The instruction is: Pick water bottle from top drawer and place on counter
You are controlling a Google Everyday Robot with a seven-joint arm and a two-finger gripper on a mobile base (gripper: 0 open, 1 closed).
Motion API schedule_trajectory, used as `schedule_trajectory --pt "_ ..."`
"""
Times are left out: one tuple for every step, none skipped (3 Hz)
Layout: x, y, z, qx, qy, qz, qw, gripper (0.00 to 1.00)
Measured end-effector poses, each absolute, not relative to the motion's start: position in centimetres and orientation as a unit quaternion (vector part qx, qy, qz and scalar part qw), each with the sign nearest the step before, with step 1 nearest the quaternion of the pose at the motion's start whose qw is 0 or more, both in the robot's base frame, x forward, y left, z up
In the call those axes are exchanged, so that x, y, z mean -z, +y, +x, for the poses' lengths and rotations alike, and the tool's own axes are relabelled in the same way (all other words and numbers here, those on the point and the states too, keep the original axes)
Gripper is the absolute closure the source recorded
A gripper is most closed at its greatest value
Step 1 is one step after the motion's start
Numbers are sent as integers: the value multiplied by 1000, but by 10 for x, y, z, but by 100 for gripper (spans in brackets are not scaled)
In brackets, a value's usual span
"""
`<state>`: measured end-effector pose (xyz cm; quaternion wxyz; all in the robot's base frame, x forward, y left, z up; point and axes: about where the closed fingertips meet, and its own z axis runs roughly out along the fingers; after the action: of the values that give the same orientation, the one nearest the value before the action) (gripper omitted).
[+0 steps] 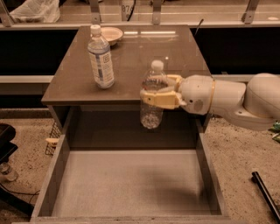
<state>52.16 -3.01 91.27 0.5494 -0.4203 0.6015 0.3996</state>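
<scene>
My gripper (153, 92) comes in from the right and is shut on the water bottle (152, 114), a small clear ribbed bottle with a white cap. It holds the bottle upright in the air, above the open top drawer (127, 183) and in front of the front edge of the counter (144, 57). The bottle's cap stands above counter level and its bottom hangs below the edge. The drawer's pale grey floor shows with nothing on it.
A larger bottle with a white-and-blue label (101, 57) stands on the counter's left side. A pale bowl (111, 33) sits at its back left. A pale ledge with metal brackets (197, 11) runs behind. A black rod (264, 192) lies on the floor at right.
</scene>
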Motion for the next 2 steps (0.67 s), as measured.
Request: schedule_trajectory --pt "-966 -45 559 -359 615 -386 586 100" --pt "-998 -52 596 -319 613 -358 628 100"
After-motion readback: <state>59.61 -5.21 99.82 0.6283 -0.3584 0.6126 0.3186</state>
